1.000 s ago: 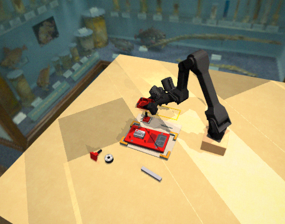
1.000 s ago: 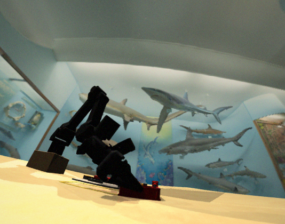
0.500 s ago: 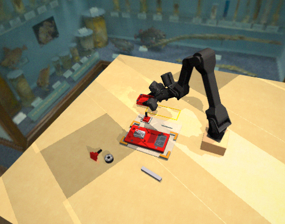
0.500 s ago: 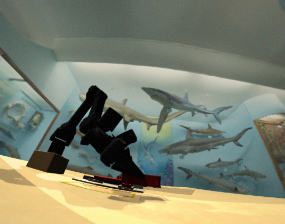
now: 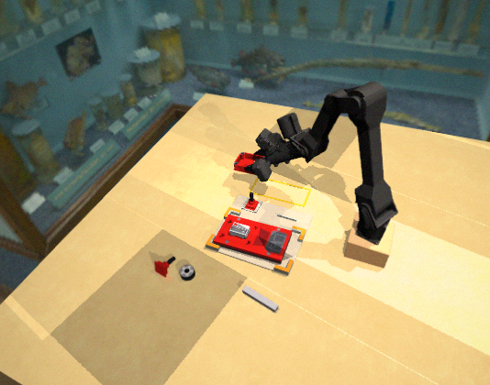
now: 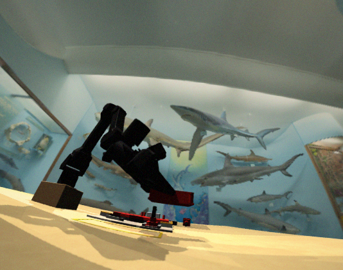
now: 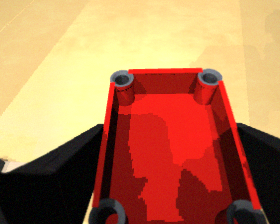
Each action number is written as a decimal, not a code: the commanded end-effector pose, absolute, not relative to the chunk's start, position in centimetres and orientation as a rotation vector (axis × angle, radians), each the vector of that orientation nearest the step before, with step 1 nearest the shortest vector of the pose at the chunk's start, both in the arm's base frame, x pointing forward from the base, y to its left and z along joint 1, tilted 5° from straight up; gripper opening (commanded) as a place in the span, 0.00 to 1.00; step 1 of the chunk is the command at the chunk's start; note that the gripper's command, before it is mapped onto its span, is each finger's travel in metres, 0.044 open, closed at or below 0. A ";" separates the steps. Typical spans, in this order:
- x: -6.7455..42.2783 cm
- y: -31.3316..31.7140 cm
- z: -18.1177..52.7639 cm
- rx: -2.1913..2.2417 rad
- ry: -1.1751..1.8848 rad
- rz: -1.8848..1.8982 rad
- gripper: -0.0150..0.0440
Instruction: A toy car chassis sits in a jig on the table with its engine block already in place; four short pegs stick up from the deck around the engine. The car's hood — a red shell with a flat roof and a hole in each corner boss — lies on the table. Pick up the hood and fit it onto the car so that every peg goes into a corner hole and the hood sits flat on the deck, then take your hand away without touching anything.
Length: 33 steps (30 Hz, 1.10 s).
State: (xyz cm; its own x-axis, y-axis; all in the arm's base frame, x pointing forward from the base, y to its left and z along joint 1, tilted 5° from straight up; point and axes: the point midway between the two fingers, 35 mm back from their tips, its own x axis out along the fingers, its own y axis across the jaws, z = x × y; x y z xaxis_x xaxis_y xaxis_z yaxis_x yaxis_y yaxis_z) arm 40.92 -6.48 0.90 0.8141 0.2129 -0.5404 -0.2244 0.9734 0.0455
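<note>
The red hood (image 5: 243,160) (image 6: 180,197) (image 7: 171,140) is off the table, held in the air behind the jig. In the wrist view its hollow inside faces the camera, with a grey corner boss (image 7: 122,79) at each far corner. My gripper (image 5: 255,168) (image 6: 163,193) (image 7: 167,130) is shut on the hood, one black finger on each long side wall. The red car chassis (image 5: 259,239) (image 6: 128,215) lies in the jig with orange corners (image 5: 212,241), nearer the front than the hood. The grey engine block (image 5: 240,229) sits on its deck. The pegs are too small to make out.
A red clamp with a black handle (image 5: 251,202) (image 6: 153,216) stands at the jig's back edge, below the hood. A yellow outline (image 5: 305,196) (image 6: 120,229) is marked on the table. A small red part (image 5: 162,267), a grey wheel (image 5: 186,272) and a grey bar (image 5: 261,298) lie in front.
</note>
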 end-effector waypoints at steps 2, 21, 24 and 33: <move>41.0 -6.5 1.5 -0.027 0.563 0.235 0.25; 40.9 -6.5 1.2 0.154 0.583 0.182 0.25; 40.9 -6.5 1.2 0.238 0.592 0.156 0.25; 40.9 -6.5 1.2 0.491 0.612 0.079 0.25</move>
State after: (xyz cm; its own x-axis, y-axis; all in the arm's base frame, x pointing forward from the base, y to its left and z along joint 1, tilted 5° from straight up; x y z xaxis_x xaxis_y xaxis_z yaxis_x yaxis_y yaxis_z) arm 40.94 -6.54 1.21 0.8191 0.2101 -0.5338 0.0184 0.9204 0.3905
